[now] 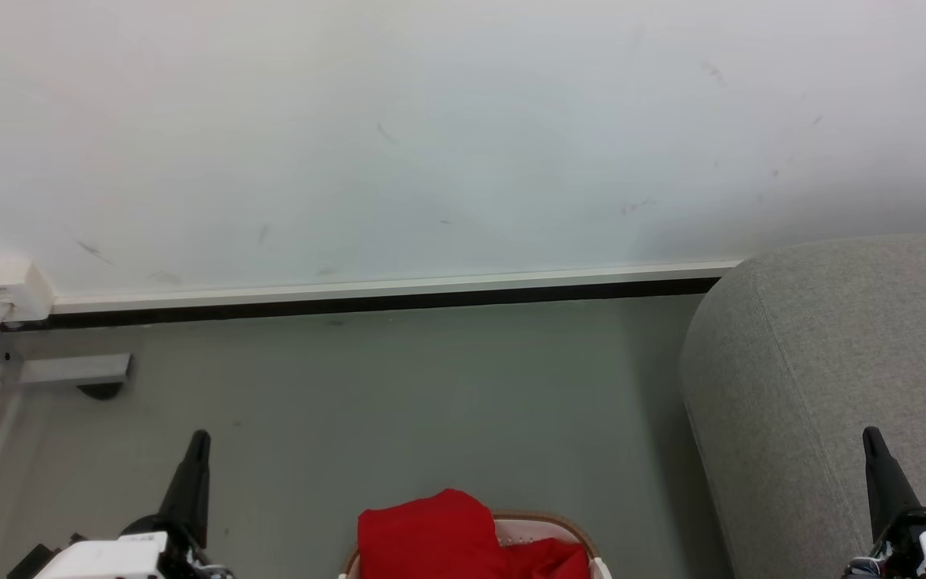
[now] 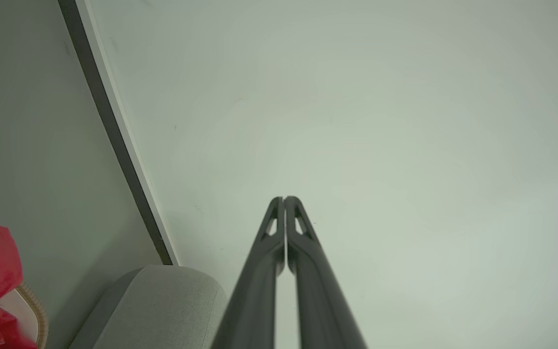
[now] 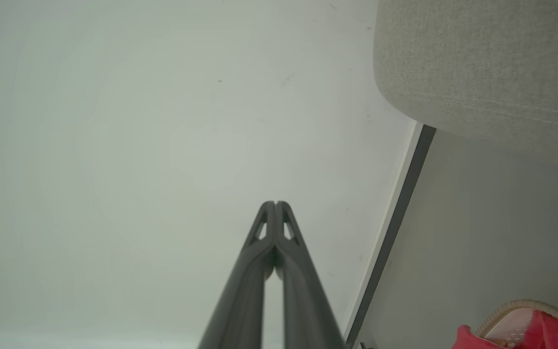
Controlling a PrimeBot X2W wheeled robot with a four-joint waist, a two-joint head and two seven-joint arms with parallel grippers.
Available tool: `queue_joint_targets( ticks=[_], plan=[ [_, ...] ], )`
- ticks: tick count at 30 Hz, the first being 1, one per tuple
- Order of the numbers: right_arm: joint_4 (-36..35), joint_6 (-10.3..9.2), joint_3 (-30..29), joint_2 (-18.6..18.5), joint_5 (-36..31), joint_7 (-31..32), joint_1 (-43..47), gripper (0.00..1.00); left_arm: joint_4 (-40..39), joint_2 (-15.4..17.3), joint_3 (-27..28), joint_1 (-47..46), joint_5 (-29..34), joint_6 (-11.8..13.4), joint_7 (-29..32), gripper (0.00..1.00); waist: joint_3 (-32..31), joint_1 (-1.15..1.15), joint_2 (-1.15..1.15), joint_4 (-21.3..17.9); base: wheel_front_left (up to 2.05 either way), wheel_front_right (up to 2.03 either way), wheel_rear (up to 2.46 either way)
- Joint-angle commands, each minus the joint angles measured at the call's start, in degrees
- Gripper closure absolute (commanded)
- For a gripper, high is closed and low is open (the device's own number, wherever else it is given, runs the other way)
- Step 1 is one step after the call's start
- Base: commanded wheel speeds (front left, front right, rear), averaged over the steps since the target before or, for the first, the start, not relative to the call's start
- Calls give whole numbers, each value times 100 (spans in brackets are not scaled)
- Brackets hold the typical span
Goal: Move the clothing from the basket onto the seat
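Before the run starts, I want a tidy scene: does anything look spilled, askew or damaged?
Nothing serious. The clothing is heaped in the basket, bulging above its rim, with none seen on the floor. The seat looks intact; the wall has only faint scuffs.

Left end effector (image 1: pixel 200 441), right end effector (image 1: pixel 870 436): closed.

Soft red clothing (image 1: pixel 431 531), woven grey seat (image 1: pixel 817 362)
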Motion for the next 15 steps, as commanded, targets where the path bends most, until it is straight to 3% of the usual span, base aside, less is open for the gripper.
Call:
queue_joint_targets(
  ticks=[1, 15],
  plan=[
    [17, -14, -16, 1, -35, 10, -76, 100, -3, 12, 8, -54, -82, -28, 16, 100, 0, 0, 0, 0, 0, 0, 0],
    [17, -14, -16, 1, -36, 10, -76, 100, -3, 12, 7, -54, -82, -28, 16, 100, 0, 0, 0, 0, 0, 0, 0]
  ],
)
